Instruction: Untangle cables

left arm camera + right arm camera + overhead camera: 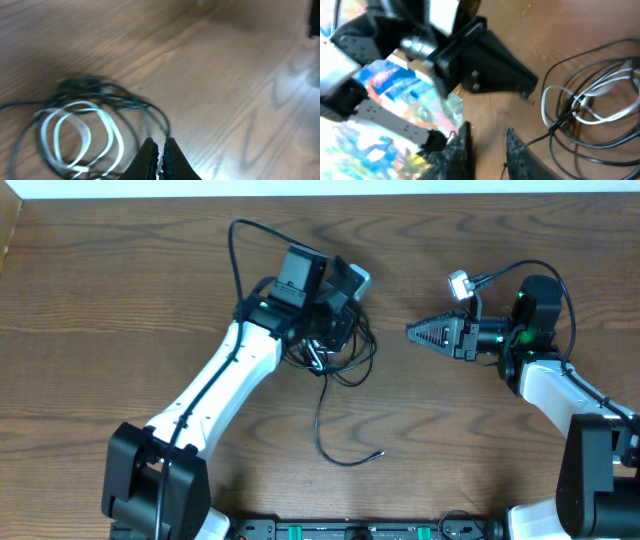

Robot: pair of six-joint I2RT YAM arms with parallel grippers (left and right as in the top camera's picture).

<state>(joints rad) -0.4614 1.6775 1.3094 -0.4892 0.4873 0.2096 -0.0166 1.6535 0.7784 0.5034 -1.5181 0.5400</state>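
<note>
Overhead, left gripper (320,345): is reaching down over the tangle near the middle of the wooden table (120,300). Its fingertips are hiding under the wrist, so from here I cannot tell how they are standing.
Overhead, cables (350,355): are lying bunched in a dark knot under that gripper. One loose black strand (325,425) is trailing toward the near edge.
Overhead, right gripper (412,332): is pointing at the knot from the right, apart from it.
Left wrist, fingers (147,157): are pressing together with only a sliver between them. A thin black cable is running down to the tips, but I cannot tell whether it is being pinched.
Left wrist, white cable (75,135): is coiling inside the black loops, left of the fingertips.
Right wrist, right gripper (487,142): its two fingers are standing apart, high over the wood.
Right wrist, cables: are lying to the right, white threading through black, with the left gripper's tip pointing at them from just beside.
</note>
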